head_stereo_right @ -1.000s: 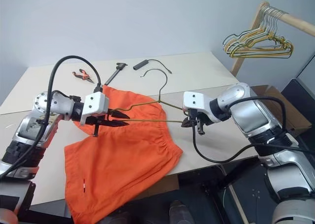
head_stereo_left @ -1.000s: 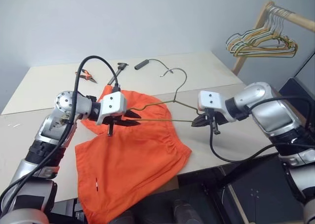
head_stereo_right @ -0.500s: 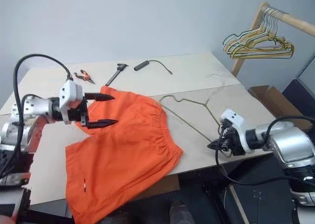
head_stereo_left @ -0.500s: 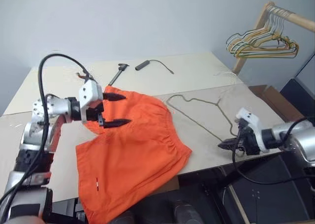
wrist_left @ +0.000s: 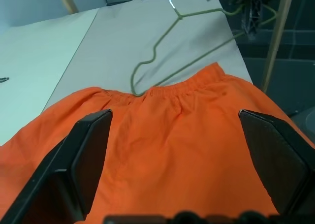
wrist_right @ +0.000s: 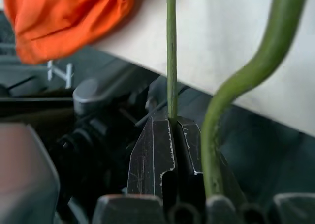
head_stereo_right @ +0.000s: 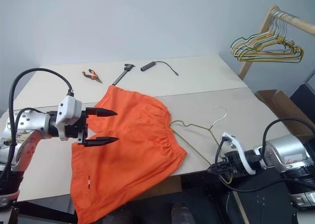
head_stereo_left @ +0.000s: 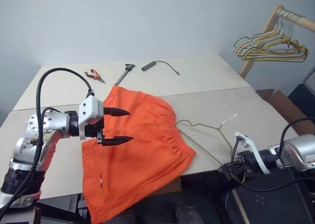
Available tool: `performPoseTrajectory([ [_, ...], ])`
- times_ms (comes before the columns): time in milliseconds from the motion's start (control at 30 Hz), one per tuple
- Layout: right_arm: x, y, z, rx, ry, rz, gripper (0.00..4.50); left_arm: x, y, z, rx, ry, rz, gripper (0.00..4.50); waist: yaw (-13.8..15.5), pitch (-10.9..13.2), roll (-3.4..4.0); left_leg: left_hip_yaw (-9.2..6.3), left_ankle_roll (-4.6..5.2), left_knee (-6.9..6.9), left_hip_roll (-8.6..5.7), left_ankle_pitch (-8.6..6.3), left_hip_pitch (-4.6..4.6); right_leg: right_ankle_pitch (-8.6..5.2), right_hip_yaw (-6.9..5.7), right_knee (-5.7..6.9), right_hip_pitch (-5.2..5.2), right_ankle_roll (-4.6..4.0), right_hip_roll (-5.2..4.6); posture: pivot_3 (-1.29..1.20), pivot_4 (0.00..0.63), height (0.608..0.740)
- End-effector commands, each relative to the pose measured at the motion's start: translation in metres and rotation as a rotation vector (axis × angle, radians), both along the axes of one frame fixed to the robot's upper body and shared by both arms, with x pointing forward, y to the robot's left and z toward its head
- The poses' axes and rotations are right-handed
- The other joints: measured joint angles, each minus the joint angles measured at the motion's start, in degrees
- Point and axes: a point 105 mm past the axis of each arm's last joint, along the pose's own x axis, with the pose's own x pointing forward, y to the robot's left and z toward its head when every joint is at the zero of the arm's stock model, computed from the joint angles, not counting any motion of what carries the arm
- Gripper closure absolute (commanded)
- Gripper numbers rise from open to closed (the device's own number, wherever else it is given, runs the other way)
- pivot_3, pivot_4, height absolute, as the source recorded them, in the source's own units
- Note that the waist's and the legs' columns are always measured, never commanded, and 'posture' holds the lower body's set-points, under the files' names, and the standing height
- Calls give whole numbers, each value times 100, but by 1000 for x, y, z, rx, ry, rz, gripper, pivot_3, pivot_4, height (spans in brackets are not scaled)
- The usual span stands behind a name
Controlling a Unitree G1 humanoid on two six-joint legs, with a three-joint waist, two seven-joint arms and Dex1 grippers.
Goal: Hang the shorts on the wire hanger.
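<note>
The shorts [head_stereo_left: 138, 135] were bright, plain orange. The wire hanger [head_stereo_right: 197, 135] was dull olive-green. The table [head_stereo_left: 206, 86] was pale beige, the wall [head_stereo_left: 147, 22] light grey-blue. The pliers [head_stereo_left: 93, 76] had orange-red handles. Both grippers, left [head_stereo_left: 115, 126] and right [head_stereo_right: 215, 169], had black fingers on white housings.

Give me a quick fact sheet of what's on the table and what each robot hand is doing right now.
shorts: orange, spread flat on the table, one leg over the near edge
wire hanger: lying on the table, one end by the waistband
left gripper: open, above the shorts, holding nothing
right gripper: shut on the wire hanger past the table's near edge
far side: pliers, black tool
background: hanger rack
</note>
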Motion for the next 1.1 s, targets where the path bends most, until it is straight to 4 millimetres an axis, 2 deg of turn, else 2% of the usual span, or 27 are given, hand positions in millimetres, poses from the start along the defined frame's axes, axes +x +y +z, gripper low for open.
performPoseTrajectory([
  [33,6,1,9,19,-30,-1,4500,-3,0,13,-6,-48,-6,24,8,0,0,0,0,0,0,0,2,0,0,-1,2,0,0,-80,34,740],
  [233,17,-13,14,24,-33,-94,4500,-5,0,11,4,-47,-8,24,34,0,0,3,0,-1,1,0,6,0,0,-2,7,0,1,-74,36,740],
  [367,-2,-17,15,6,21,-40,4500,-8,1,11,15,-44,-18,24,110,4,6,5,1,-4,0,-1,6,-1,0,-3,4,-1,0,-71,37,740],
  [567,-28,-5,22,58,97,96,4500,-8,3,11,25,-45,-23,24,183,6,5,31,2,-9,3,-2,23,-6,-3,-14,22,5,2,-59,45,740],
  [633,-26,-3,23,69,96,105,4500,-9,3,11,27,-45,-23,24,180,7,5,45,2,-13,5,-2,33,-19,-2,-21,29,26,2,-52,46,740],
  [867,-7,2,32,125,58,75,4500,-10,5,11,37,-48,-18,24,250,11,5,52,2,-20,7,-2,42,-18,-1,-24,33,19,4,-35,47,740],
  [1100,-22,10,36,155,110,157,4500,-9,8,12,52,-59,-13,24,394,18,9,55,5,-23,8,-4,39,-14,-2,-28,31,8,3,-24,48,740],
])
